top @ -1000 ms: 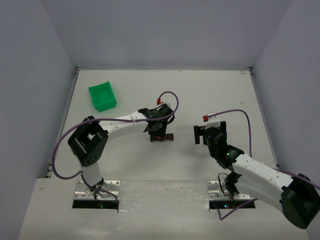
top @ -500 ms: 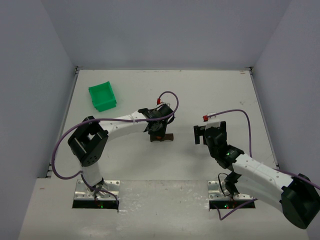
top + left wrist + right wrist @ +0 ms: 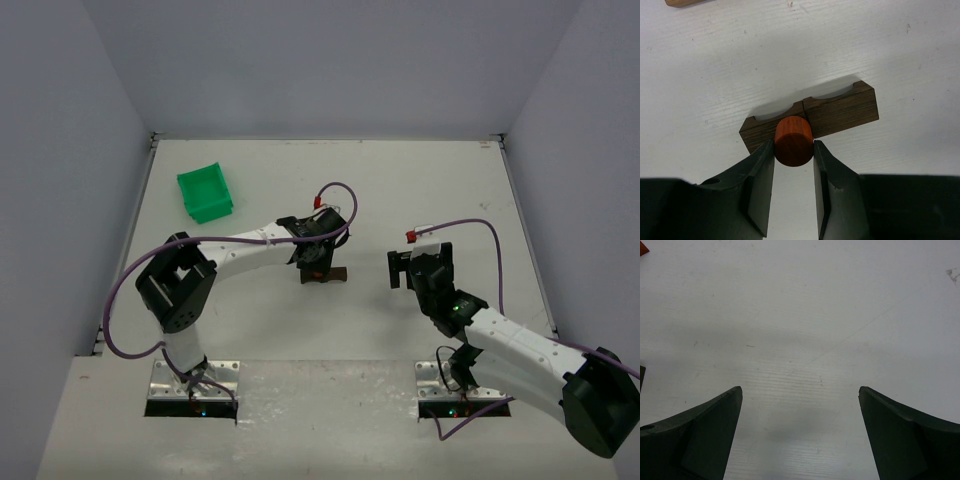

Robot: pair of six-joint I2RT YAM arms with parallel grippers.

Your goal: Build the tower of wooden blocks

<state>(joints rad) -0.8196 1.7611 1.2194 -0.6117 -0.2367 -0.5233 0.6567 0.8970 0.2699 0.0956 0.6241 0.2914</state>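
Two dark brown wooden blocks, each with a curved notch in its top, lie side by side on the white table (image 3: 900,60). My left gripper (image 3: 794,146) is shut on a reddish-orange cylinder (image 3: 794,140) and holds it at the left block's notch. Whether the cylinder rests in the notch I cannot tell. From above, the left gripper (image 3: 315,260) covers only part of the blocks (image 3: 338,273). My right gripper (image 3: 800,390) is open over bare table, and in the top view it (image 3: 404,270) stands to the right of the blocks.
A green plastic bin (image 3: 205,192) sits at the back left. A light wooden piece (image 3: 682,2) shows at the top edge of the left wrist view. A reddish-orange piece (image 3: 642,247) peeks in at the right wrist view's top left corner.
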